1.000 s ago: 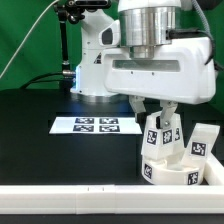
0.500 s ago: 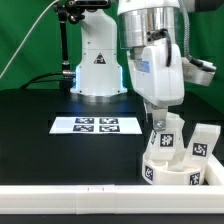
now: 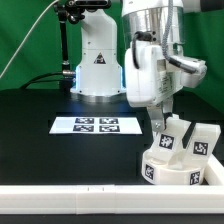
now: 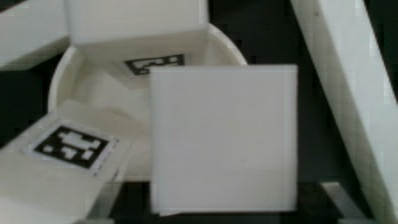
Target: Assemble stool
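Observation:
The round white seat (image 3: 172,174) lies at the exterior view's right with tags on its rim. A white leg (image 3: 169,137) stands on it, slightly tilted, and my gripper (image 3: 160,122) is shut on that leg from above. A second leg (image 3: 203,146) stands on the seat just to the right of it. In the wrist view the held leg (image 4: 221,135) fills the middle as a plain white block between my gripper's (image 4: 222,206) fingers. The seat (image 4: 98,85) curves behind it, and the other leg (image 4: 71,146) shows its tag. A third leg shows there too.
The marker board (image 3: 95,125) lies flat on the black table to the left of the seat. A long white rail (image 3: 90,196) runs along the front edge, and it also crosses the wrist view as the rail (image 4: 349,62). The arm's base (image 3: 97,70) stands at the back.
My wrist has turned about its upright axis over the seat, with the leg still between the fingers. The leg has turned and tilted a little. The seat and second leg stayed put.

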`<state>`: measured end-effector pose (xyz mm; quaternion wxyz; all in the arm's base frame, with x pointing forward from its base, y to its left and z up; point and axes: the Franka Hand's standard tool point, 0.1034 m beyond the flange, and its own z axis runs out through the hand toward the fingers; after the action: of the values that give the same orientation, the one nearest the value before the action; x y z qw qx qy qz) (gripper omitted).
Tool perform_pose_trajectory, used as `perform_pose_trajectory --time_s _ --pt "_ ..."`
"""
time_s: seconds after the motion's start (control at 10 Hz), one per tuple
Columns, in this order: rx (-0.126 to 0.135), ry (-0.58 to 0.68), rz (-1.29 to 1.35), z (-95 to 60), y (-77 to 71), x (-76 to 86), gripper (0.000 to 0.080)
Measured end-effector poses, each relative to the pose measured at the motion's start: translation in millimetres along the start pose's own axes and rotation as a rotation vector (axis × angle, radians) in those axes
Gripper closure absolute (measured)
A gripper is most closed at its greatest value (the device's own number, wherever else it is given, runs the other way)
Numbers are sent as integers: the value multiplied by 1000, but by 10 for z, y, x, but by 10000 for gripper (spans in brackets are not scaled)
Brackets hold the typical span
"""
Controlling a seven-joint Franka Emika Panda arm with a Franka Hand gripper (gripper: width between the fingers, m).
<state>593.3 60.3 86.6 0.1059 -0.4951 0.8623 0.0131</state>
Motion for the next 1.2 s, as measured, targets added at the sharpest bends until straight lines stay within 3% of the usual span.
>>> perform_pose_trajectory --time_s 0.6,0.7,0.8,1.0,1.2 --pt "-5 -23 158 3 -3 11 465" --pt "-11 -23 141 -4 -4 8 313" --pt "-34 -28 98 -50 -24 -15 203" --pt "-32 -47 20 -167 -73 -72 163" --pt "-32 -45 -107 -143 -63 -57 152"
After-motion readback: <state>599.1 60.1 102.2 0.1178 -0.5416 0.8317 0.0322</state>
